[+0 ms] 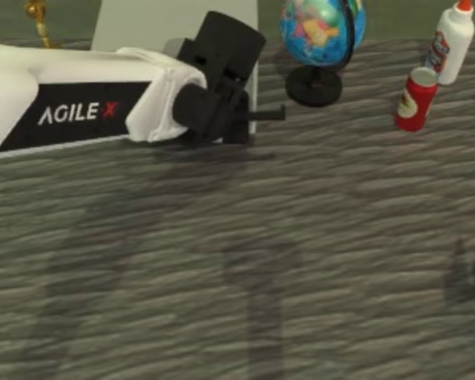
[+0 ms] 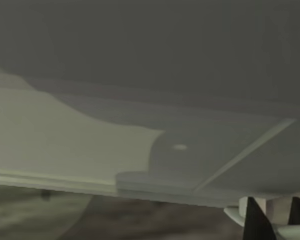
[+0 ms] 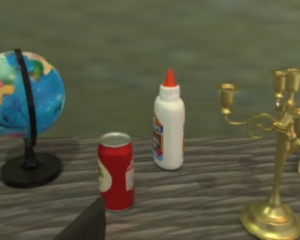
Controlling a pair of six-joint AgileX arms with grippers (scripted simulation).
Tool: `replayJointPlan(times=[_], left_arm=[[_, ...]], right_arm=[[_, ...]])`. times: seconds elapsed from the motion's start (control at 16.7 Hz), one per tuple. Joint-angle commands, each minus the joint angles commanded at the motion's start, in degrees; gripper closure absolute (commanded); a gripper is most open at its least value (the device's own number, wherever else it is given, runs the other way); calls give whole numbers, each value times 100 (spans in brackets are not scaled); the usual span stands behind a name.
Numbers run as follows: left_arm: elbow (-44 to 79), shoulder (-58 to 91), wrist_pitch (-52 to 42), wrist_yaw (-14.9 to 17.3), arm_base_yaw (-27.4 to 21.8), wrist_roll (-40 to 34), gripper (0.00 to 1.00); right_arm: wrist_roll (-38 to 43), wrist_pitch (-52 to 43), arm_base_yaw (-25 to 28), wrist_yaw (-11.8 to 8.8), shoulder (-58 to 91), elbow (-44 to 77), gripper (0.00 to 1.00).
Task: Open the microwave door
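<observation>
Left gripper [image 1: 257, 119] at microwave [image 1: 134, 24] front, far left of worktop [image 1: 301, 261]; open or closed: can't tell. Globe [image 1: 323, 32], can [image 1: 415, 98] to the right.

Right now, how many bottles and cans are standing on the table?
2: a white glue bottle at the table's far right and a red can just in front of it. Others may be hidden.

The left arm [image 1: 79, 99] was clad in a rounded white shell, on which a black panel was set with "AGILE" lettered in white and an "X" in red. A matte black cylindrical wrist and a blocky black housing were fitted at its end, from which the left claw [image 1: 271, 114] was formed as thin, straight black fingers. Of the right arm, only a dark pointed tip [image 3: 87, 224] was seen.
</observation>
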Motion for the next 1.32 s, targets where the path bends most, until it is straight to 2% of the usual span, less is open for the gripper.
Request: replayJointPlan(times=[0.6, 1.32], left_arm=[[-377, -242, 233, 232, 49, 322, 100], [-380, -244, 235, 233, 49, 324, 100]], right_arm=[[0, 0, 0, 0, 0, 0, 0], [0, 0, 0, 0, 0, 0, 0]])
